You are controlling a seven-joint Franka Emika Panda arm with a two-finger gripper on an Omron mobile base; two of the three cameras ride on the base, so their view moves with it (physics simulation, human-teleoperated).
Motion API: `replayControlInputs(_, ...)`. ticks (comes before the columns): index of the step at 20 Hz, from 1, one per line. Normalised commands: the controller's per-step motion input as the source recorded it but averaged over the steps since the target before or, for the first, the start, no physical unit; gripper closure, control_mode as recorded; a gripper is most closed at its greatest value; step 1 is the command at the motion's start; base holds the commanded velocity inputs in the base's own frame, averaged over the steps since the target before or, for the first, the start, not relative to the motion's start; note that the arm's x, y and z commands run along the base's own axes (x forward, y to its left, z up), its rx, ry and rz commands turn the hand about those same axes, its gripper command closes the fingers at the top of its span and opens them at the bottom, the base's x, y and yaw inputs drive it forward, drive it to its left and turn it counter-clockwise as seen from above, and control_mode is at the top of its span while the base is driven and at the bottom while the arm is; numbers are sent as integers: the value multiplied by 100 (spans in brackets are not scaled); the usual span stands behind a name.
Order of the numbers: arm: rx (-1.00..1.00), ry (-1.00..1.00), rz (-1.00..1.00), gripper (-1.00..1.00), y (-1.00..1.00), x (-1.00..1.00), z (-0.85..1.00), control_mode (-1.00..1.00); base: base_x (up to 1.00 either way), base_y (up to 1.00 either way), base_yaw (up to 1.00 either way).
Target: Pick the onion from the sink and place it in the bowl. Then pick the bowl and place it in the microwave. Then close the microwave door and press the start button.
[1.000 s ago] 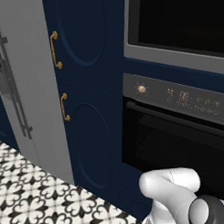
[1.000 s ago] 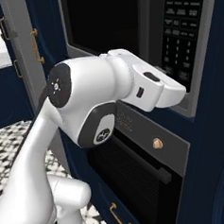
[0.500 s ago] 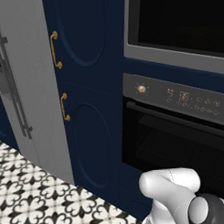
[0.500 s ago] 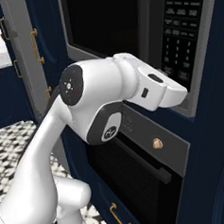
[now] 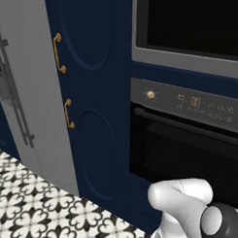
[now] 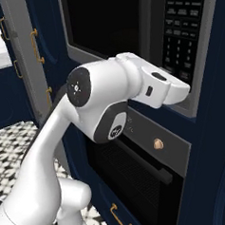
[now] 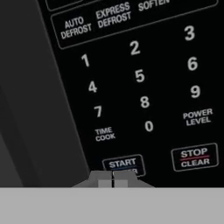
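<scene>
Navy cabinets framed the microwave (image 6: 128, 32), its door (image 6: 103, 24) shut. Pinched shut and empty, the tool (image 7: 113, 178) sat at the START button (image 7: 123, 164); drifting right risked hitting STOP/CLEAR (image 7: 194, 157).

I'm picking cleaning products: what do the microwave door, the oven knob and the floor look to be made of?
The microwave door looks like glossy black glass in a matte grey frame, metal or plastic. The oven knob looks like brass: warm gold with a soft sheen. The floor looks like patterned tile, black motifs on white in repeating squares.
</scene>
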Motion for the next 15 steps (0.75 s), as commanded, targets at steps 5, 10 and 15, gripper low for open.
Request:
replayControlInputs(5, 11, 0, 21, 100, -60, 98, -23, -100, 0, 0, 0)
replayControlInputs(10, 13, 0, 24, 100, -65, 97, -13, -100, 0, 0, 0)
replayControlInputs(15, 10, 0, 15, 100, -34, 79, 0, -100, 0, 0, 0)
